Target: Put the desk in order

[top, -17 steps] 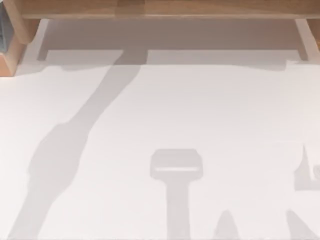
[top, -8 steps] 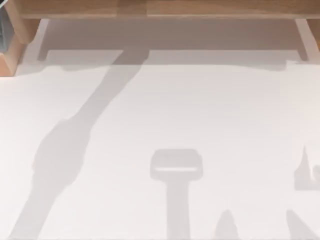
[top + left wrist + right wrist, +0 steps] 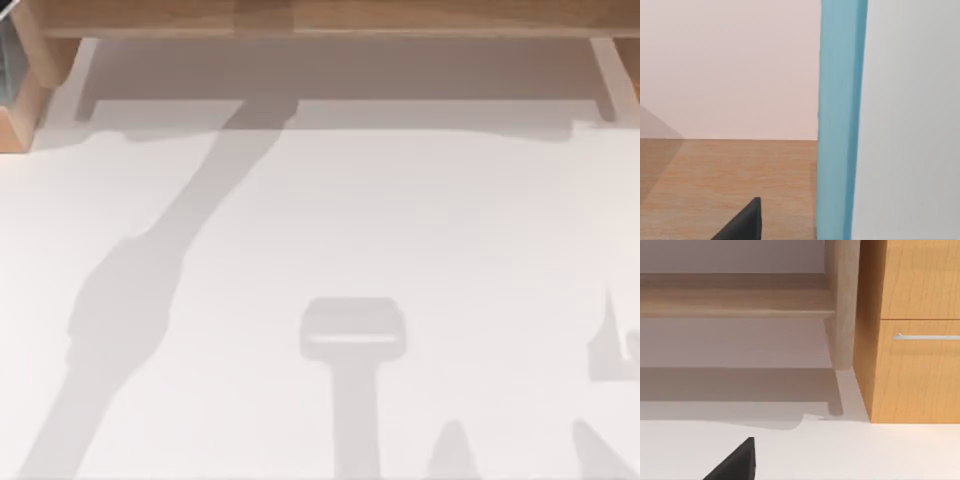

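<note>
Your desk (image 3: pixel 400 220) fills top view, white top bare, wooden shelf (image 3: pixel 320 15) along far edge. Left wrist faces blue upright panel (image 3: pixel 840 120). Jaw state: cannot tell. Tidying looks nearly finished.

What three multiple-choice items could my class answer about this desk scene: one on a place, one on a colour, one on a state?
1. In the top view, where does the light-brown wooden shelf meet the plain matte white desk?
A. Along the top edge
B. Across the middle
C. Along the bottom edge

2. What colour is the tall flat slab in the left wrist view?
A. Red
B. Light blue
C. Green

3. How is the wooden drawer with the silver bar handle?
A. Pulled out
B. Removed
C. Shut

Key: 1 A, the wood borders the top edge; 2 B, its face is pale blue; 3 C, its front sits flush.
</note>
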You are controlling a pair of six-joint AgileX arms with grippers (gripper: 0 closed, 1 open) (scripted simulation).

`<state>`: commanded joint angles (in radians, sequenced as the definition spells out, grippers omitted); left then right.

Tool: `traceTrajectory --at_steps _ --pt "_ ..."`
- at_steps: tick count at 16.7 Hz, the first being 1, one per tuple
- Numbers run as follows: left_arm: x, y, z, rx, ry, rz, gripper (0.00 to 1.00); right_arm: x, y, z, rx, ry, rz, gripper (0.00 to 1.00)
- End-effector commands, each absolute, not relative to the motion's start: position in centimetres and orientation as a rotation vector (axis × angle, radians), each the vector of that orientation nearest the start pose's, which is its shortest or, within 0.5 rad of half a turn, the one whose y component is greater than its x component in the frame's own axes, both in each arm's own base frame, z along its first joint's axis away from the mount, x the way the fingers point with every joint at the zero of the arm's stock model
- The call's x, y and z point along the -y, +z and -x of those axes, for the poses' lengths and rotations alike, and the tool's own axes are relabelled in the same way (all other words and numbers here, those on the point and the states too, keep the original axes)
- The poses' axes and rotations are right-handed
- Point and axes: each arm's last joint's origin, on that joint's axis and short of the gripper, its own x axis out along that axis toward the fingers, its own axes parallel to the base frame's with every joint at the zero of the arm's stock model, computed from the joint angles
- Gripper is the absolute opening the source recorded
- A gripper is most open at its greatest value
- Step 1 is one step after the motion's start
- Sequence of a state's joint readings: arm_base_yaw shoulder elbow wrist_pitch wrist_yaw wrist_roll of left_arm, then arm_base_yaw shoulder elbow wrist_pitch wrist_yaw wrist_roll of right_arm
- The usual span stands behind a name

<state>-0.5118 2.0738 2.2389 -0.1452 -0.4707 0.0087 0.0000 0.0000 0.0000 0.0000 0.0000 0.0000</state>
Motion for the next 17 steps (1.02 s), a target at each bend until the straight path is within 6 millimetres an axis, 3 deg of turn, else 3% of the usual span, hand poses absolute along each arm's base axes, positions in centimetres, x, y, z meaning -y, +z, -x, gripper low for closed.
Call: traceTrajectory --at_steps 11,17 --pt "21.57 43.26 -42.94 0.011 -0.017 0.013 0.02 0.12 16.0 -10.57 0.0 0.0 0.0 1.0" --pt "21.57 43.26 -42.94 0.011 -0.017 0.013 0.0 0.12 16.0 -10.57 0.0 0.0 0.0 1.0"
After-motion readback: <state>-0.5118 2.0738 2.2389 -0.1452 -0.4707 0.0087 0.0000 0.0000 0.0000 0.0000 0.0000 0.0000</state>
